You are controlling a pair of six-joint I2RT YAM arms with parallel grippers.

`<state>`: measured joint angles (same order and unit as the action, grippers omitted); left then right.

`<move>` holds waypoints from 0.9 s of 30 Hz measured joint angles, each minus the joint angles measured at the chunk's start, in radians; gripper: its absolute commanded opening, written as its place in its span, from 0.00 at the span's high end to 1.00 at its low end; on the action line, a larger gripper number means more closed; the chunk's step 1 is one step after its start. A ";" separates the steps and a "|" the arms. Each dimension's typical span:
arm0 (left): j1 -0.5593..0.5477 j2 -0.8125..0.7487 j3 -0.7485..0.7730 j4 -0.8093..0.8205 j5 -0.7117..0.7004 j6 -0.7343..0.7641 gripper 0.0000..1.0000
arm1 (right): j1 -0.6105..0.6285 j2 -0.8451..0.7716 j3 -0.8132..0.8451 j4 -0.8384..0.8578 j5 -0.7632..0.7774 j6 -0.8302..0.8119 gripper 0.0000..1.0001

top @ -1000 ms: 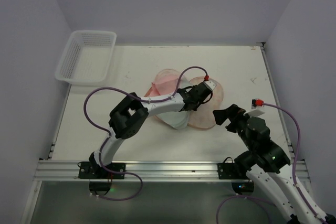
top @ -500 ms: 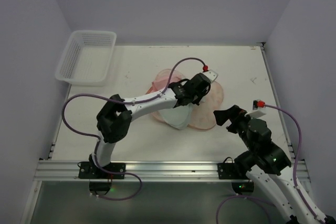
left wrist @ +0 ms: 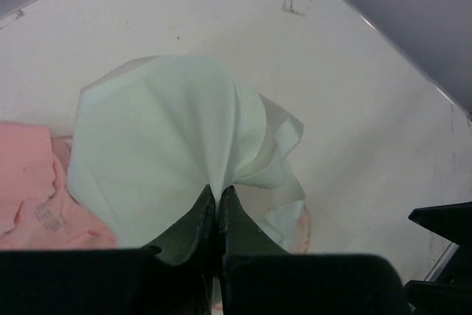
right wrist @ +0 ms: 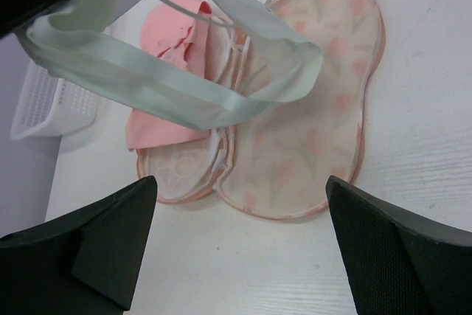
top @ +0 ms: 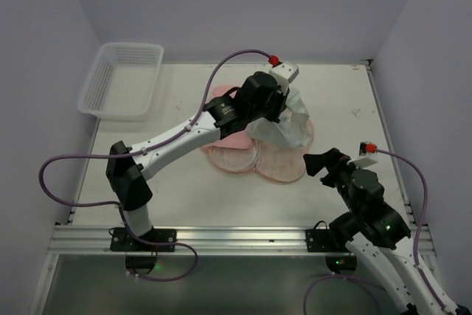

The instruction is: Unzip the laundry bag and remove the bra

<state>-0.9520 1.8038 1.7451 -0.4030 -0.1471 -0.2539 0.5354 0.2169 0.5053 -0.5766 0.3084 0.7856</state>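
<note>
At mid-table the bag lies unzipped and spread flat, halves side by side, left to right. A pink cloth rests on the left half, long axis roughly front to back by my read. Left gripper is clamped on the pale bra, raised over the bag; the pink cloth lies below it, leftward. Right gripper, jaws apart, sits by the right half, farther off. Count: one bag, one bra, one cloth, one basket.
</note>
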 measured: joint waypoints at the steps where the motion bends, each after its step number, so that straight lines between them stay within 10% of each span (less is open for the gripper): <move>1: 0.005 -0.010 0.004 0.000 0.013 -0.002 0.96 | 0.000 -0.002 0.000 0.000 0.003 0.000 0.01; 19: 0.335 -0.308 0.065 0.023 -0.041 0.030 0.97 | 0.000 0.002 0.036 0.016 0.035 -0.029 0.01; 27: 0.761 -0.325 0.063 0.008 -0.037 0.105 0.96 | 0.000 0.091 0.036 0.092 -0.040 -0.072 0.01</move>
<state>-0.1913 1.4788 1.8084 -0.3950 -0.1837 -0.1493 0.5354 0.3077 0.5415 -0.4843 0.2684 0.7132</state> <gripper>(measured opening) 0.040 0.986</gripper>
